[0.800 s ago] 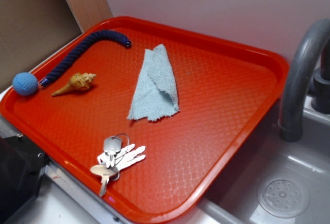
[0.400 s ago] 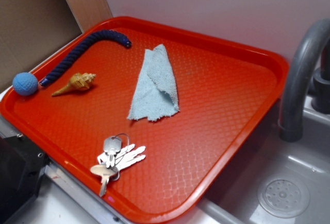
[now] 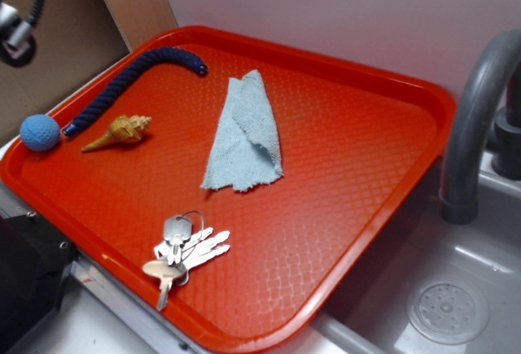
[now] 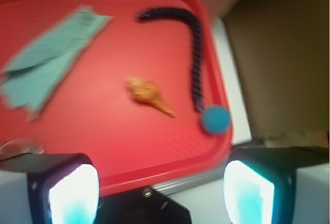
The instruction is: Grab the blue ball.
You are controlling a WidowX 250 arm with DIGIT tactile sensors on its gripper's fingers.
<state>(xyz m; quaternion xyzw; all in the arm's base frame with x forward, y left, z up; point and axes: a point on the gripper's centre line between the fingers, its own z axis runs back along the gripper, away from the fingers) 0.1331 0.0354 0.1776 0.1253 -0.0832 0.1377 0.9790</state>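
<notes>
The blue ball (image 3: 40,133) rests at the left corner of the red tray (image 3: 342,167), joined to a dark navy rope (image 3: 130,81) that curves toward the back. In the blurred wrist view the blue ball (image 4: 215,119) sits near the tray's (image 4: 103,141) front right corner, at the end of the rope (image 4: 196,59). My gripper (image 4: 161,193) is open with nothing between its fingers. It hovers high, short of the tray's rim, with the ball ahead and to the right. In the exterior view only a piece of the arm (image 3: 16,37) shows at the top left.
A seashell (image 3: 120,131) lies just right of the ball. A pale blue cloth (image 3: 244,134) is mid-tray and a bunch of keys (image 3: 183,248) near the front rim. A grey faucet (image 3: 472,126) and sink (image 3: 448,289) stand right. A black box (image 3: 24,281) sits below the left rim.
A piece of the arm has come into the exterior view at the top left. Nothing on the tray has moved.
</notes>
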